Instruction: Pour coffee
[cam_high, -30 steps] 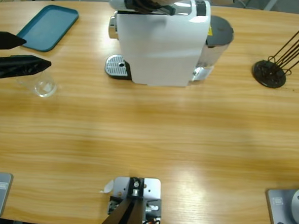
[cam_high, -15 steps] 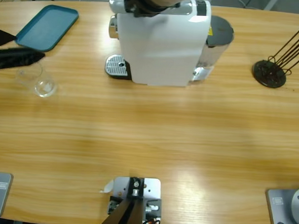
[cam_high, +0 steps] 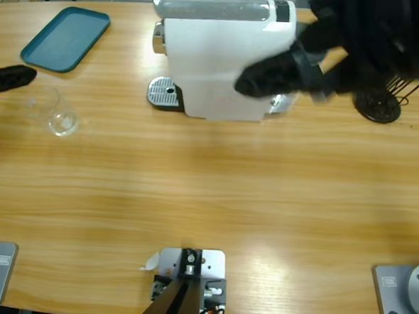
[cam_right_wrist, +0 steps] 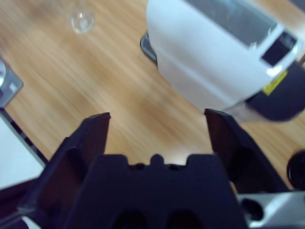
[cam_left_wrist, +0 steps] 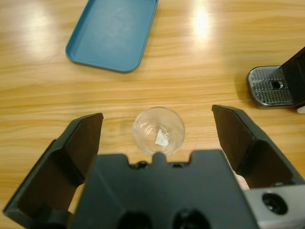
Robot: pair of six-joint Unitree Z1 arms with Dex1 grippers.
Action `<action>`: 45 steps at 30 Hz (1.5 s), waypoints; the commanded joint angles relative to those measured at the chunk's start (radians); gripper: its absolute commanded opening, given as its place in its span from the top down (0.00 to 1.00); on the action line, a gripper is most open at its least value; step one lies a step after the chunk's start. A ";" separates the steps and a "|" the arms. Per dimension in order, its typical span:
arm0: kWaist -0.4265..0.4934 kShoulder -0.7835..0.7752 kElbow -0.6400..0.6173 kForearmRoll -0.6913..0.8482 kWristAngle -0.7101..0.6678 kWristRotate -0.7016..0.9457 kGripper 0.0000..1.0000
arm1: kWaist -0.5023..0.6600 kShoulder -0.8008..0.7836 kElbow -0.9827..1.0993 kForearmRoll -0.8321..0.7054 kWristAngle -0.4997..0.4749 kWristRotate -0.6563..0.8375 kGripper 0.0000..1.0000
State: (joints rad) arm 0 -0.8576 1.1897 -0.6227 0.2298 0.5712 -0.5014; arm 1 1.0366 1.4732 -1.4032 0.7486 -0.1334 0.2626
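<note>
**Glass standing alone near the table's left end**

Coffee is hard to make out: the glass (cam_high: 55, 114) is sitting upright on the wooden table (cam_high: 207, 192), and only a pale glint is showing at its bottom in the left wrist view (cam_left_wrist: 158, 130); whether liquid is lying in it cannot be told. Nothing is touching the glass. The left gripper (cam_left_wrist: 157, 125) is hanging above it with its jaws spread wide, one on either side and well clear of the rim. In the high view the left gripper (cam_high: 8, 77) is showing at the left edge, just beside the glass and apart from it.

Behind the glass, the teal tray (cam_high: 66, 38) is lying flat near the table's far left corner. The white coffee machine (cam_high: 219, 58) is standing at the far middle, its round metal drip grid (cam_high: 163, 93) sticking out toward the glass.

The right gripper (cam_right_wrist: 155, 129) is hovering over the table in front of the machine (cam_right_wrist: 214, 52), jaws spread apart and holding nothing. A black wire rack (cam_high: 384, 96) is standing at the far right.
</note>
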 commanded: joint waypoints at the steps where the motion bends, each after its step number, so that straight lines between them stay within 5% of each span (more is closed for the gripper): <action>1: -0.031 0.080 0.166 -0.153 0.084 -0.031 0.00 | 0.014 -0.081 0.107 0.014 0.023 0.030 0.00; 24: -0.052 0.419 0.393 -0.705 0.115 -0.096 0.03 | 0.014 -0.016 0.119 -0.008 0.049 0.043 0.00; 26: -0.052 0.439 0.393 -0.723 0.136 -0.115 0.10 | 0.014 -0.009 0.119 -0.012 0.049 0.043 0.00; 30: -0.063 0.462 0.385 -0.735 0.145 -0.121 0.43 | 0.014 0.001 0.122 -0.030 0.065 0.047 0.00; 31: -0.067 0.467 0.387 -0.737 0.145 -0.124 0.55 | 0.014 0.002 0.124 -0.034 0.067 0.049 0.00; 33: -0.068 0.460 0.400 -0.738 0.147 -0.134 0.97 | 0.014 0.003 0.127 -0.037 0.070 0.050 0.00; 39: -0.098 0.374 0.428 -0.746 0.174 -0.087 1.00 | 0.014 -0.010 0.133 -0.033 0.068 0.053 0.00; 42: -0.104 0.248 0.400 -0.754 0.121 0.158 1.00 | 0.014 -0.055 0.076 0.044 0.064 0.010 0.00; 45: -0.083 0.131 0.363 -0.754 -0.087 0.423 1.00 | 0.014 -0.151 0.023 0.122 0.062 -0.020 0.00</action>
State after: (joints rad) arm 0 -0.9488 1.5424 -0.2232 -0.5053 0.7202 -0.4749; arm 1 1.0392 1.4361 -1.3141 0.7426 -0.0760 0.2973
